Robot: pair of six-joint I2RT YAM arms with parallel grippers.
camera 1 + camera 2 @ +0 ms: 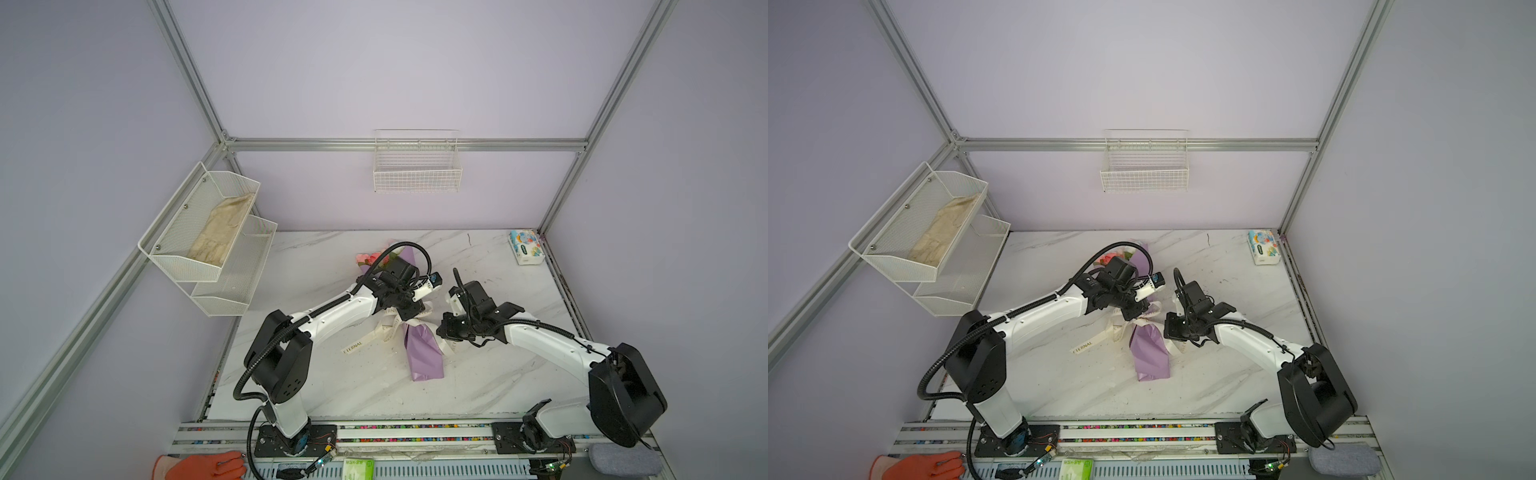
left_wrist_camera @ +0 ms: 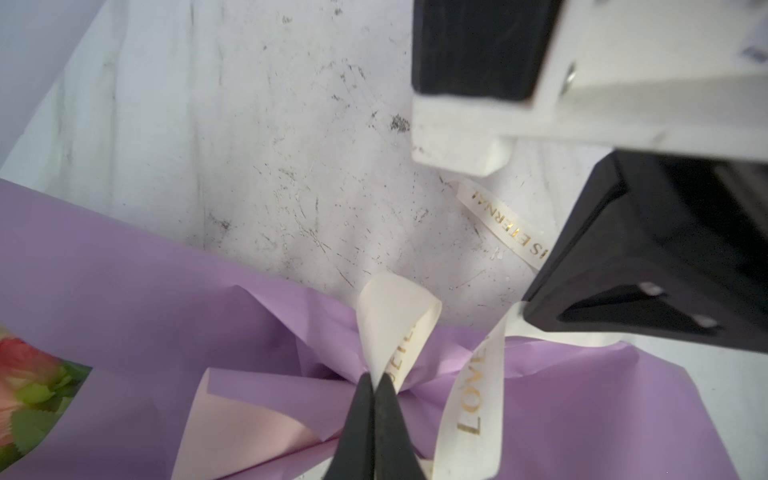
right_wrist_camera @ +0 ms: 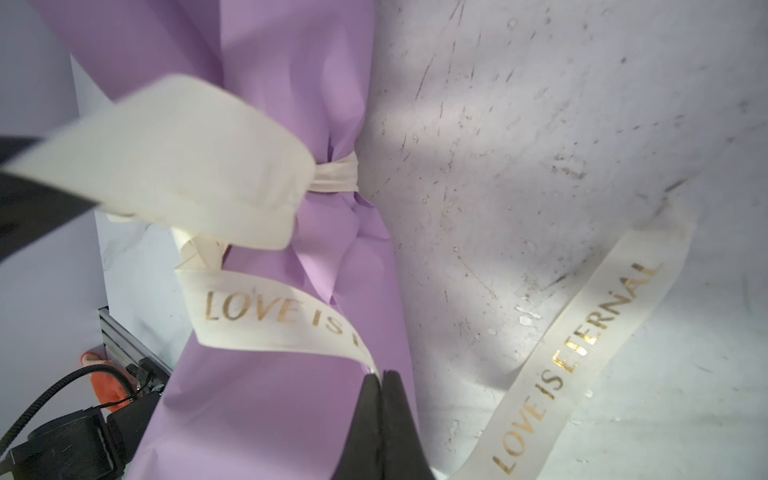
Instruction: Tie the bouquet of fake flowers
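Observation:
The bouquet of fake flowers point(image 1: 424, 357) lies on the marble table in both top views. It is wrapped in a lilac paper cone point(image 1: 1150, 353), with a pink rose point(image 2: 25, 365) at its far end. A cream ribbon point(image 3: 270, 316) lettered "LOVE IS ETERNAL" is cinched round the cone's waist point(image 3: 336, 176). My left gripper point(image 2: 374, 376) is shut on a ribbon loop point(image 2: 399, 316) above the waist. My right gripper point(image 3: 381, 374) is shut on a lettered ribbon strand beside the cone. In a top view both grippers, left point(image 1: 409, 309) and right point(image 1: 442, 330), flank the waist closely.
A loose ribbon tail point(image 1: 353, 347) trails left over the table point(image 1: 332, 386). A tissue pack point(image 1: 525, 247) sits at the back right corner. A mesh shelf point(image 1: 208, 232) hangs on the left wall, a wire basket point(image 1: 417, 172) on the back wall. An orange glove point(image 1: 203, 465) rests at the front rail.

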